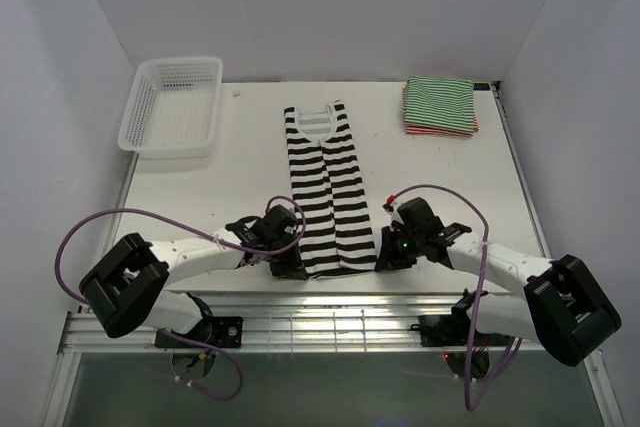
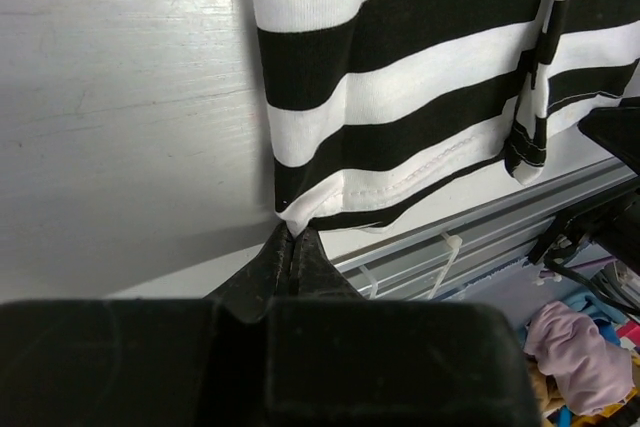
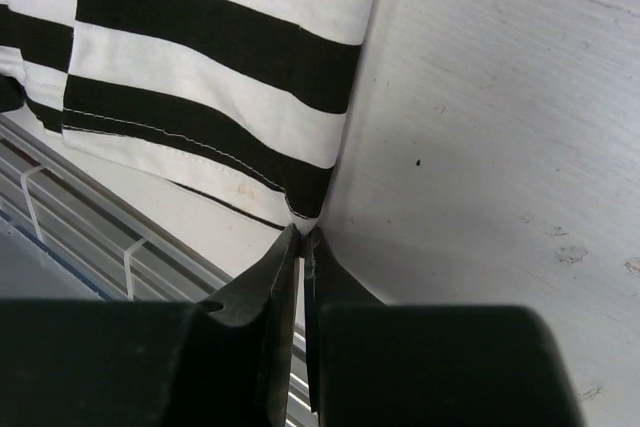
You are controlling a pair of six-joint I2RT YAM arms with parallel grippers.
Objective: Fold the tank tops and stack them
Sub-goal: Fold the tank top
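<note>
White walls (image 1: 300,7) closed in the table (image 1: 250,167) on the left, right and far sides, plain and unmarked. The table was white too, dull and worn; the wrist views showed fine scratches, scuffs and a few dark specks (image 3: 418,162) in its paint. A slotted metal rail (image 1: 330,322) ran along its near edge, with white zip ties looped on it.

The black top (image 1: 325,197) lay flat in the middle of the table, folded into a long narrow strip, neck toward the far wall and hem at the near edge, just short of the rail. A white mesh basket (image 1: 130,127) sat at the far left corner, well apart from it. At the far right corner lay a folded stack: the green top (image 1: 440,102) uppermost, and the red top (image 1: 436,132) under it, only its edges peeping out.

Both arms reached low over the near edge, purple cables (image 1: 100,222) looping above them. The left gripper (image 1: 290,265) was at the hem's left corner, and in the left wrist view its jaws were pressed together with that corner pinched between the tips. The right gripper (image 1: 385,255) was at the hem's right corner, jaws likewise closed to a thin slit on the cloth's tip
</note>
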